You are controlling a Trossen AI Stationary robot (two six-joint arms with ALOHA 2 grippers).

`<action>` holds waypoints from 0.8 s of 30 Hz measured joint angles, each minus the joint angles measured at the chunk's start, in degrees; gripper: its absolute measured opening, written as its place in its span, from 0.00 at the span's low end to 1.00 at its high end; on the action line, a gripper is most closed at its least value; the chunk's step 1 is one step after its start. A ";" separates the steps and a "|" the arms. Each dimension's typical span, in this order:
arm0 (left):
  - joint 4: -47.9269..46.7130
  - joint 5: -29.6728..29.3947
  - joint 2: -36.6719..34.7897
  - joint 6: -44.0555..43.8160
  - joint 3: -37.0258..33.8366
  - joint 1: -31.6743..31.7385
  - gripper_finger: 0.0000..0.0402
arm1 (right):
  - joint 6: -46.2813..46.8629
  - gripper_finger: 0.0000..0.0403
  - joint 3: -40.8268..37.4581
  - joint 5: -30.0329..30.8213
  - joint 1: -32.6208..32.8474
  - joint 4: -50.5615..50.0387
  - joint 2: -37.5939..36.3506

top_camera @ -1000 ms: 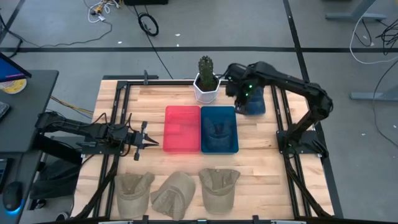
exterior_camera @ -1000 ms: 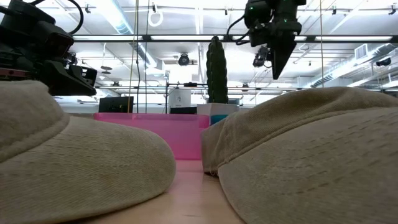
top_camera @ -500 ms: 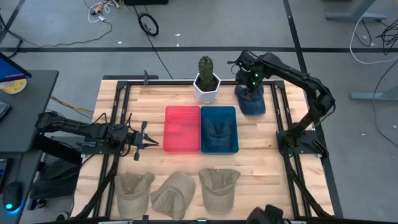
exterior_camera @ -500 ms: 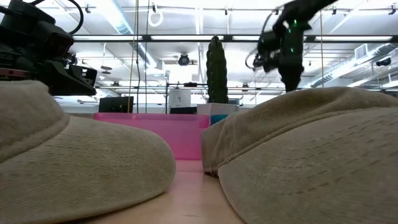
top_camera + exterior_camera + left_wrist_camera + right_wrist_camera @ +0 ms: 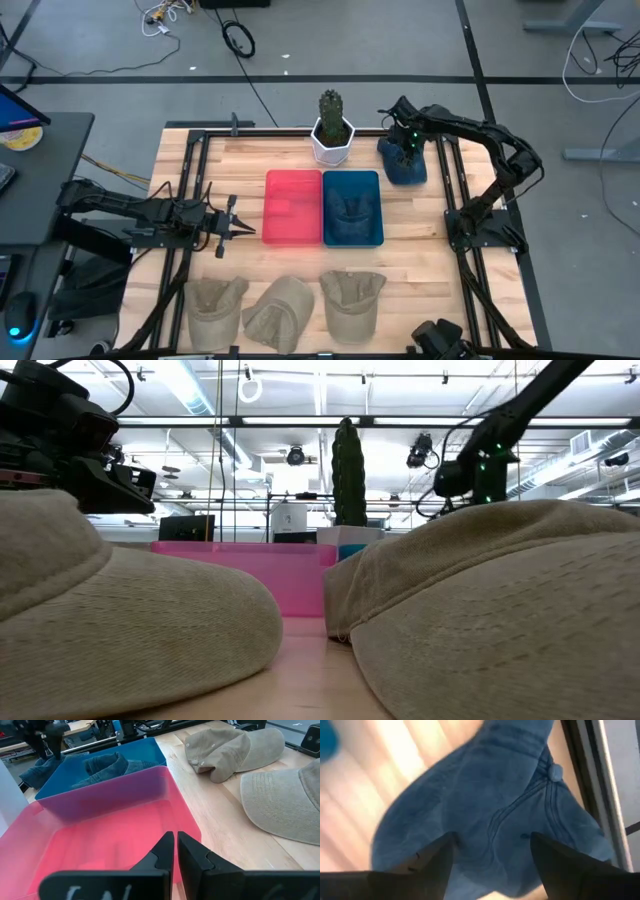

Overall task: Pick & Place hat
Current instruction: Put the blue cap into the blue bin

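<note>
— Where is the right tool (image 5: pixel 490 852) found?

— It is lowered over the blue hat (image 5: pixel 404 165) at the far right of the bench (image 5: pixel 420 250), beside the potted cactus (image 5: pixel 331 128). In the right wrist view its fingers (image 5: pixel 432 862) are spread apart, one on each side of the crown, and the hat's far edge is cut off there. Whether the pads already touch the cloth cannot be told.

— And from above?

— The tool (image 5: pixel 408 143) is largely covered by its own arm, so the tips are hidden.

— What is shown of the left tool (image 5: pixel 232 229)?

— It is held over the bench's left side, near the red bin (image 5: pixel 293 207). In the left wrist view its fingers (image 5: pixel 161 856) are closed together, nothing between them.

— What else is seen?

— A second blue hat (image 5: pixel 352 212) lies in the blue bin (image 5: pixel 378 236). Three tan hats (image 5: pixel 285 310) are lined along the near edge. In the low view two of them fill the frame, so the blue hat on the bench is blocked from sight.
</note>
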 joint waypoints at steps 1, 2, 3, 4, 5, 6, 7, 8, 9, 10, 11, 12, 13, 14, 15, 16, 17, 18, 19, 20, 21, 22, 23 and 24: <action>0.00 0.00 0.01 -0.01 -0.01 0.00 0.07 | 0.02 0.65 -1.10 0.13 -0.38 1.62 0.00; 0.00 0.00 0.01 0.00 -0.01 0.00 0.07 | 0.02 0.65 -2.07 0.13 -0.69 2.95 0.00; 0.00 -0.01 0.00 0.00 -0.01 0.00 0.07 | 0.02 0.65 -2.95 0.13 -1.00 4.01 -0.04; 0.00 0.00 0.01 0.00 -0.01 0.01 0.07 | 0.02 0.65 -3.69 0.11 -1.26 4.61 -0.04; 0.00 0.00 0.00 0.00 0.00 0.01 0.07 | 0.03 0.65 -4.14 0.08 -1.48 4.81 -0.04; 0.00 0.00 0.00 0.00 -0.02 -0.01 0.07 | 0.03 0.64 -4.38 0.08 -1.60 4.76 -0.05; 0.00 0.00 0.00 -0.02 0.00 0.01 0.07 | 0.14 0.63 -4.44 0.06 -1.75 4.52 -0.09; 0.00 0.00 0.02 -0.02 0.00 0.01 0.07 | 0.40 0.60 -4.46 0.03 -1.79 4.29 -0.09; 0.00 0.00 0.01 -0.02 -0.01 0.00 0.07 | 0.69 0.56 -4.46 -0.09 -1.81 4.26 -0.09; 0.00 0.00 0.01 -0.01 -0.01 0.00 0.07 | 0.89 0.51 -4.48 -0.25 -1.81 4.14 -0.09; 0.00 0.00 0.00 -0.01 -0.01 0.01 0.07 | 0.92 0.44 -4.49 -0.54 -1.81 3.90 -0.09; 0.00 0.00 0.00 -0.02 -0.01 0.00 0.07 | 0.82 0.36 -4.52 -1.23 -1.81 3.68 -0.09; 0.00 0.00 0.00 0.00 0.00 0.00 0.07 | 0.48 0.27 -4.53 -2.23 -1.81 3.49 -0.08; 0.00 0.00 0.00 -0.01 -0.02 0.00 0.07 | 0.07 0.18 -4.55 -3.11 -1.81 3.30 -0.07; 0.00 0.00 0.00 -0.02 -0.02 0.01 0.07 | -0.49 0.09 -4.55 -3.62 -1.81 3.02 -0.07; 0.00 0.00 0.00 0.00 -0.02 -0.01 0.07 | -0.80 0.05 -4.55 -3.87 -1.81 2.69 -0.07; 0.00 0.00 0.00 -0.02 -0.02 -0.01 0.07 | -0.40 0.04 -4.55 -4.00 -1.83 2.40 -0.07; 0.00 0.00 0.02 -0.01 -0.01 -0.01 0.07 | -0.13 0.04 -4.51 -3.98 -1.81 1.81 -0.07; 0.00 0.00 0.00 0.00 0.00 0.01 0.07 | 0.02 0.04 -4.30 -3.94 -1.81 0.66 -0.07; 0.00 0.00 0.00 0.00 -0.02 0.01 0.07 | 0.20 0.03 -3.93 -3.59 -1.81 -0.64 -0.13; 0.00 0.00 0.00 -0.02 0.00 -0.01 0.07 | 0.62 0.02 -3.53 -2.91 -1.81 -1.88 -0.42; 0.00 0.00 0.01 -0.02 -0.01 0.00 0.07 | 1.23 0.01 -3.14 -2.04 -1.81 -3.43 -0.89; 0.00 0.00 0.00 -0.02 0.00 -0.01 0.07 | 1.99 0.02 -2.55 -1.37 -1.80 -4.79 -1.51; 0.00 -0.01 0.00 -0.01 -0.01 0.01 0.07 | 2.70 0.02 -1.89 -1.11 -1.66 -5.80 -2.27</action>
